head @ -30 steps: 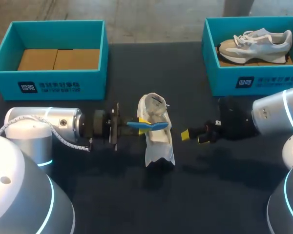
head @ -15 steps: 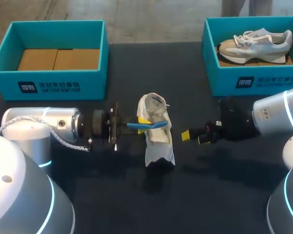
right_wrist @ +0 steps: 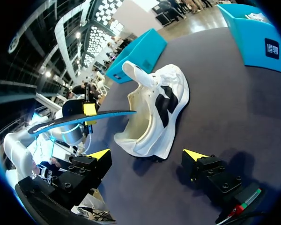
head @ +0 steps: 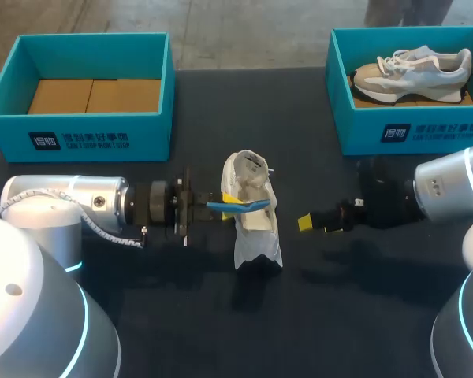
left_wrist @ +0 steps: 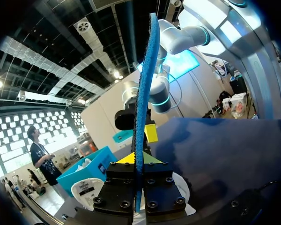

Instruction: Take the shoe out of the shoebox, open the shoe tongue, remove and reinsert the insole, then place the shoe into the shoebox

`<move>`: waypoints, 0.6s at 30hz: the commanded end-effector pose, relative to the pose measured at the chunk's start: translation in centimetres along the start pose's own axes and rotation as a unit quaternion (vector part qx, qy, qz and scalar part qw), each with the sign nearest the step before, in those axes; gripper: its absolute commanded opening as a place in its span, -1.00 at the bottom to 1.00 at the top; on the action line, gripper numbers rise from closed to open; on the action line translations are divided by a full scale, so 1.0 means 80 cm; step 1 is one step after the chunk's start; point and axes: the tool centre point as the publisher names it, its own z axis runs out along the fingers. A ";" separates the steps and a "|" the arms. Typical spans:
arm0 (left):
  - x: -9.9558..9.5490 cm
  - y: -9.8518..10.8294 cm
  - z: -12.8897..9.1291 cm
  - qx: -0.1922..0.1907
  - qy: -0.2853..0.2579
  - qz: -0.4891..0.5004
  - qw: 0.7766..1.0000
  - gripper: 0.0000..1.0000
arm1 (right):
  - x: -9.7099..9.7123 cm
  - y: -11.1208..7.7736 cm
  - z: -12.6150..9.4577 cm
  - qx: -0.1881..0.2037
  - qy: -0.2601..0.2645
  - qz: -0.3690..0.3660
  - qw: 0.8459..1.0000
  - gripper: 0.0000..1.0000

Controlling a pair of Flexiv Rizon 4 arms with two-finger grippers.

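A white shoe (head: 252, 216) lies on the dark table in the middle of the head view, its opening turned up. My left gripper (head: 230, 199) is shut on a blue insole (head: 240, 206) at the shoe's opening. In the left wrist view the insole (left_wrist: 144, 89) stands edge-on between the yellow tips of my left gripper (left_wrist: 139, 159). My right gripper (head: 315, 223) is open, a short way to the right of the shoe, holding nothing. From the right wrist the shoe (right_wrist: 157, 110) and the insole (right_wrist: 84, 119) lie ahead of my right gripper (right_wrist: 147, 155).
A teal shoebox (head: 83, 130) with a cardboard bottom stands at the back left. A second teal shoebox (head: 410, 130) at the back right holds another sneaker (head: 414, 69). Bare table lies in front of the shoe.
My right gripper has drawn back slightly to the right, away from the shoe. The left gripper still holds the insole at about the same height.
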 end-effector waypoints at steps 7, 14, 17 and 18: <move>0.000 0.008 0.006 -0.004 0.003 -0.006 1.000 -1.00 | -0.006 -0.004 0.000 0.013 0.007 -0.004 1.000 1.00; -0.002 -0.002 0.006 0.001 -0.002 0.002 1.000 -1.00 | -0.008 -0.007 0.002 0.020 0.011 -0.010 1.000 1.00; -0.003 -0.004 0.008 0.003 -0.001 0.004 1.000 -1.00 | -0.009 -0.008 0.003 0.020 0.011 -0.017 1.000 1.00; -0.004 -0.005 0.009 0.003 -0.001 0.005 1.000 -1.00 | -0.009 -0.008 0.003 0.021 0.012 -0.022 0.999 1.00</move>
